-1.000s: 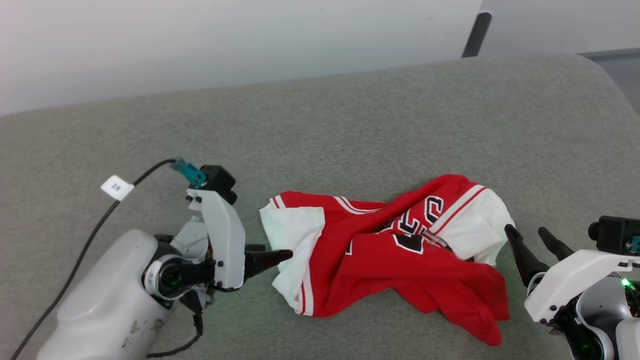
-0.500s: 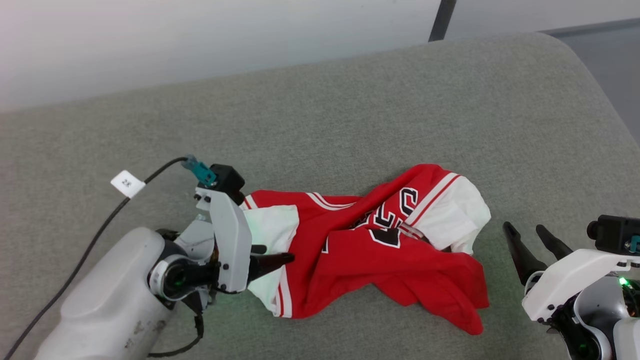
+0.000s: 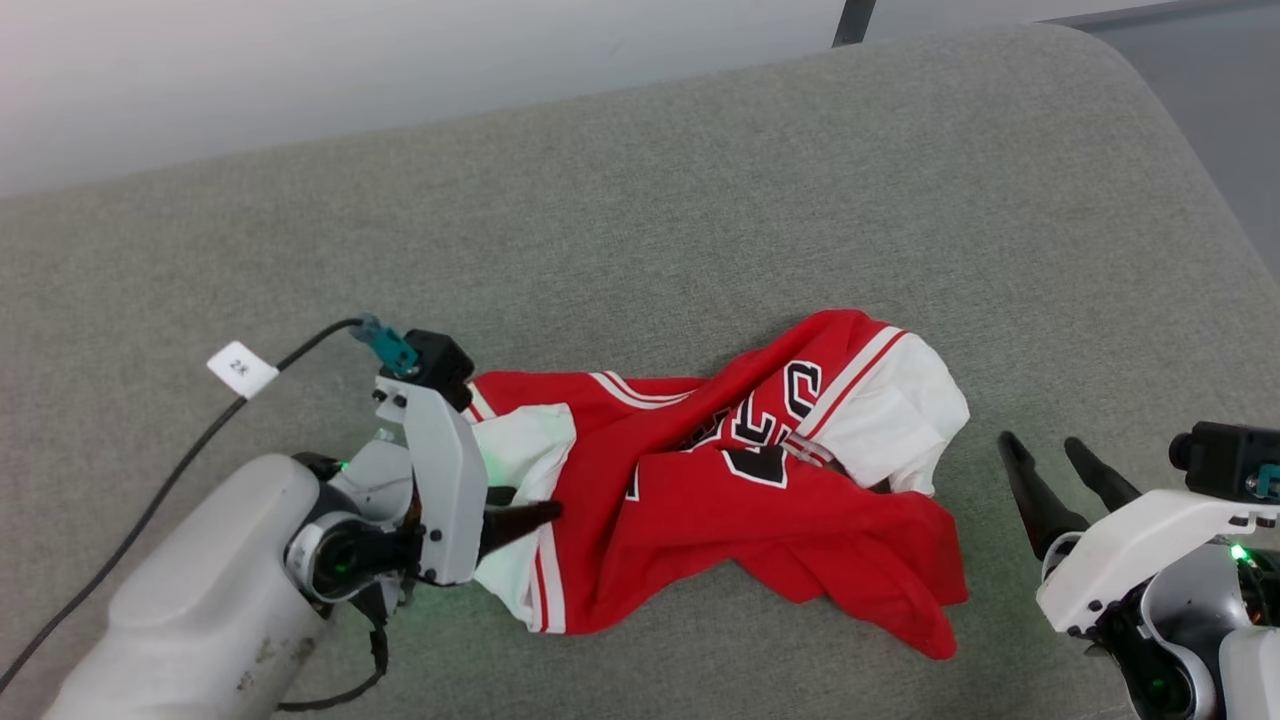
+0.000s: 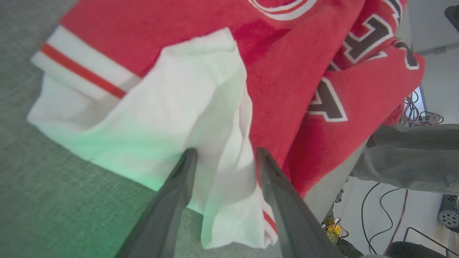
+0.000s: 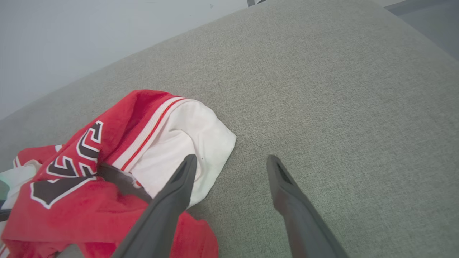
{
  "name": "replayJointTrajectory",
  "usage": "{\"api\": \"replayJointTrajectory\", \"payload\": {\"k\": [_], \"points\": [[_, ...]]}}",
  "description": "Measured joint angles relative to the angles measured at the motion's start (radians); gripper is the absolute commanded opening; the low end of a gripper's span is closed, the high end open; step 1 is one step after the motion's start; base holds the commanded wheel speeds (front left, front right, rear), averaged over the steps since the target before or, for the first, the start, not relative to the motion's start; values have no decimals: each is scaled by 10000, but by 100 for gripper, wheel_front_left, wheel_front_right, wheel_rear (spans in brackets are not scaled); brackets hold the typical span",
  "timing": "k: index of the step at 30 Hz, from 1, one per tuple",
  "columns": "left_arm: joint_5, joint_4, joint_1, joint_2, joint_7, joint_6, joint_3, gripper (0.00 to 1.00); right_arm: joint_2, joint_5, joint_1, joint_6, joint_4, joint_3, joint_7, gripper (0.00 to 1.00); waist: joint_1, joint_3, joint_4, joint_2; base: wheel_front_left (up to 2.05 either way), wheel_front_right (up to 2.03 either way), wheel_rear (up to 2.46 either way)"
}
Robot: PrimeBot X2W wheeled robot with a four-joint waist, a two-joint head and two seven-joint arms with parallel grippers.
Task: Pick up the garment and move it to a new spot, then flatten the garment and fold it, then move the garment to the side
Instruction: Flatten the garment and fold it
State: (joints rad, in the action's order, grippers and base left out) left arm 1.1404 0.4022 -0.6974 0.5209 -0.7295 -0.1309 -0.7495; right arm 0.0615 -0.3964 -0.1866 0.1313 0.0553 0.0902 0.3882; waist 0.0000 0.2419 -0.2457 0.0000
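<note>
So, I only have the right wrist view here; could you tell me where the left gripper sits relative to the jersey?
Observer: The left gripper is at the jersey's opposite end, its jaws astride a fold of the white panel.
Operator: Thank you. Have the jaws shut on that fold?
Observer: No. In the left wrist view they stand apart, with white cloth between them.
Operator: And is my right gripper touching cloth?
Observer: From the head view, the right gripper stands open beside the jersey, with a strip of grey cushion showing between.
</note>
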Motion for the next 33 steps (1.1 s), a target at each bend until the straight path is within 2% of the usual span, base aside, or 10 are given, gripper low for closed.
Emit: {"api": "replayJointTrajectory", "payload": {"k": [1, 12, 24, 27, 33], "points": [[77, 46, -31, -4, 6, 0, -6, 0, -6, 0, -43, 0, 12, 0, -8, 100, 0, 6, 14, 1, 0, 0, 0], [468, 240, -336, 288, -6, 2, -29, 0, -25, 23, -44, 0, 61, 140, 35, 100, 0, -233, 325, 0, 0, 0, 0], [571, 391, -284, 1404, 612, 81, 612, 0, 17, 188, 116, 0, -86, 307, 290, 100, 0, -666, 983, 0, 0, 0, 0], [602, 759, -44, 1894, 974, 82, 884, 0, 29, 201, 137, 0, -173, 337, 395, 100, 0, -802, 1226, 1, 0, 0, 0], [646, 1323, 425, 2165, 1453, 81, 1074, 0, 58, 221, 198, 0, -253, 336, 527, 100, 0, -976, 1510, 0, 0, 0, 0]]}}
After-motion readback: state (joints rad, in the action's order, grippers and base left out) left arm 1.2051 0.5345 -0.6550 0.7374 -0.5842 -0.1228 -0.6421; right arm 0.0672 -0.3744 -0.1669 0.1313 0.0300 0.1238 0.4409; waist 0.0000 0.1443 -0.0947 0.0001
